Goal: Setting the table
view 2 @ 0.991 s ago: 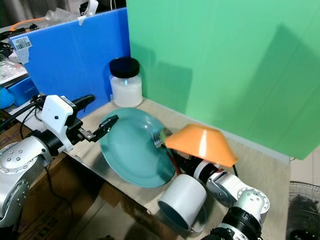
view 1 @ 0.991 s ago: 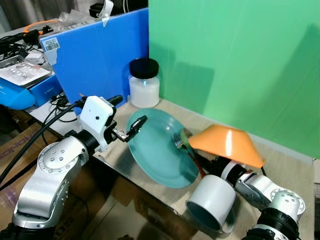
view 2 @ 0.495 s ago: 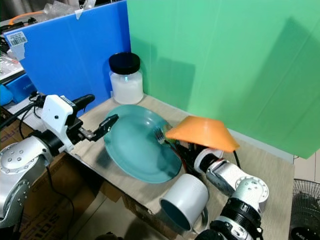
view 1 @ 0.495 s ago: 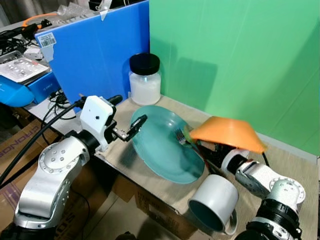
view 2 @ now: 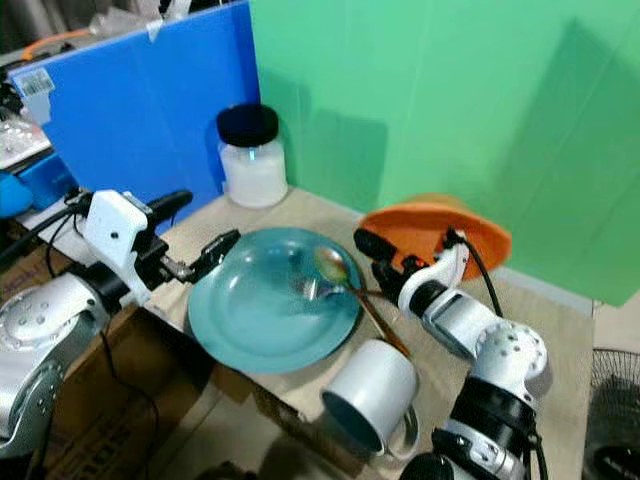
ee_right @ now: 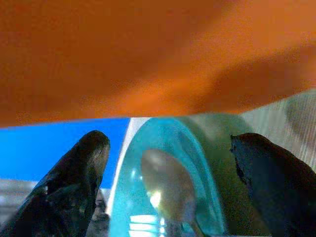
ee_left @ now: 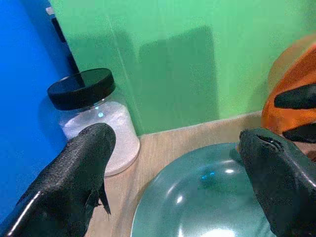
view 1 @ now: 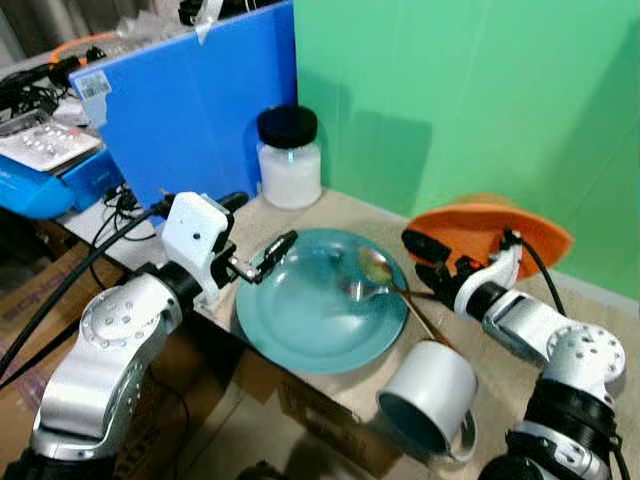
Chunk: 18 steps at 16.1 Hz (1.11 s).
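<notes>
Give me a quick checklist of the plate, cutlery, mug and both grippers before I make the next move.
1. Plate flat on the table: ok, though its near rim sits close to the table edge.
2. Spoon and fork resting in the plate: ok, the spoon's handle runs out over the rim toward the mug, the fork's toward the right gripper.
3. Right gripper open, holding nothing: ok; it sits just off the plate's rim, in front of the orange bowl.
4. Left gripper open at the plate's rim: ok; the left wrist view shows the fingers spread.
5. Mug upright: not ok, it lies on its side at the table edge.
6. Jar out of the way: ok.
</notes>
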{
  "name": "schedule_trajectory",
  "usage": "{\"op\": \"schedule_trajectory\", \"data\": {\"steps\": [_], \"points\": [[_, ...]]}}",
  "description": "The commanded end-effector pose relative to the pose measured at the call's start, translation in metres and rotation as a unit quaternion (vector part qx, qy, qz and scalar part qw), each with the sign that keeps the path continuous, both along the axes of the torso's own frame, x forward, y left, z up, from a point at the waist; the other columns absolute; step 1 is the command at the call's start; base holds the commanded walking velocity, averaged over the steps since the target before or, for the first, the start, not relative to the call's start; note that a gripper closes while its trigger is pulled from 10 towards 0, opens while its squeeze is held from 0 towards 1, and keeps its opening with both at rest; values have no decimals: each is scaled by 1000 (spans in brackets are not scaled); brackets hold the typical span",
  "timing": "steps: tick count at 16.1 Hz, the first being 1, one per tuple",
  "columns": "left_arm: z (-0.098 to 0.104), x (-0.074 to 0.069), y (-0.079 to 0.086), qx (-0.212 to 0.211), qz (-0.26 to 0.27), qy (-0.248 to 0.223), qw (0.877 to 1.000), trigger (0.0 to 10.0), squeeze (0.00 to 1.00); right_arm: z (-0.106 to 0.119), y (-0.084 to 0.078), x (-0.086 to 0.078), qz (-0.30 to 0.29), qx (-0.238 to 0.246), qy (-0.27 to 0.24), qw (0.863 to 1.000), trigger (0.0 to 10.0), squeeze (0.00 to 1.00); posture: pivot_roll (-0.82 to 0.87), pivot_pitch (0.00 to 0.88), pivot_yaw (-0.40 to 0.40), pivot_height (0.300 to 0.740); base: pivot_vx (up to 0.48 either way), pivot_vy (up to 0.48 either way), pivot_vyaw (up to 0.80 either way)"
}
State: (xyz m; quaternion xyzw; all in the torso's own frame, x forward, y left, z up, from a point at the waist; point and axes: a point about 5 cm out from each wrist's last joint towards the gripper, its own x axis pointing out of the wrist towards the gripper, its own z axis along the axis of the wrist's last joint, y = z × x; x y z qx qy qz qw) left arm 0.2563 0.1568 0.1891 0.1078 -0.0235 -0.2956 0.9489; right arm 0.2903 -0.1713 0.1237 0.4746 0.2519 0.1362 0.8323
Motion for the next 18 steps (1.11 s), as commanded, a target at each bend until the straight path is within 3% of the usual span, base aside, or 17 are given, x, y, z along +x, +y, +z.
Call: {"op": "schedule_trajectory", "data": {"steps": [1,3,4,8,10,15,16,18], "points": [[0,-2,-2,1,-4,1,1000,10000,0,143,69,-2,122,-209,-378,894,10000,0,132,0,56,740,0,0,0],[0,-2,-3,2,-5,2,1000,10000,0,137,69,-4,129,-230,-378,888,10000,0,131,0,57,740,0,0,0],[-1,-2,-3,2,-5,3,1000,10000,0,130,70,-6,130,-257,-382,878,10000,0,131,0,57,740,0,0,0],[-1,-4,-4,1,-2,5,1000,10000,0,119,67,-21,126,-347,-431,823,10000,0,131,0,57,740,0,0,0],[-2,-7,-5,-10,9,5,1000,10000,0,112,61,-37,121,-378,-447,802,10000,0,132,0,53,740,0,0,0],[-1,-12,-20,-41,52,-13,998,10000,0,92,48,-69,73,-422,-453,782,10000,0,127,0,55,740,0,0,0],[-2,-13,-20,-46,65,-14,997,10000,0,89,45,-72,47,-423,-449,785,10000,0,125,0,55,740,0,0,0],[-4,-16,-21,-47,80,-13,996,10000,0,85,29,-71,-55,-424,-407,807,10000,0,122,0,57,740,0,0,0]]}}
